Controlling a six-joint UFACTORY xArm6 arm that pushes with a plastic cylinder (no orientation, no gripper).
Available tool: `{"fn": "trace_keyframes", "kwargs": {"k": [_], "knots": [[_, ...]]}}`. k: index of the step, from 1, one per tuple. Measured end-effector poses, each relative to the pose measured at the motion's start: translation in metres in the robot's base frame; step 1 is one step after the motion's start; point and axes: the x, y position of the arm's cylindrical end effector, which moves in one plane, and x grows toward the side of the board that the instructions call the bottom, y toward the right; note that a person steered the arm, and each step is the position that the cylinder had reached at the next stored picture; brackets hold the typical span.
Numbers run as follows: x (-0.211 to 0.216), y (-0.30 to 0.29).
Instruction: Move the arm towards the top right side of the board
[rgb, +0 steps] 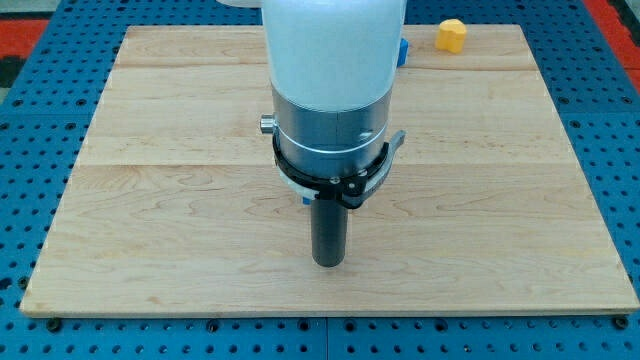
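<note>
My tip (328, 262) rests on the wooden board (150, 200) a little below its middle, toward the view's bottom. A yellow block (451, 35) sits at the board's top right, far from the tip. A blue block (402, 50) peeks out from behind the arm's body near the view's top, mostly hidden. The arm's white and grey body (332, 80) covers the board's upper middle.
A blue pegboard table (40, 120) surrounds the board on all sides. A small blue bit (307, 198) shows just under the arm's ring, left of the rod; I cannot tell what it is.
</note>
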Motion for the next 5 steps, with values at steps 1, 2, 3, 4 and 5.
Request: {"fn": "trace_keyframes", "kwargs": {"k": [1, 2, 3, 4, 5], "knots": [[0.0000, 0.0000], [-0.0006, 0.0000], [-0.0005, 0.0000], [-0.0005, 0.0001], [-0.0005, 0.0036]]}}
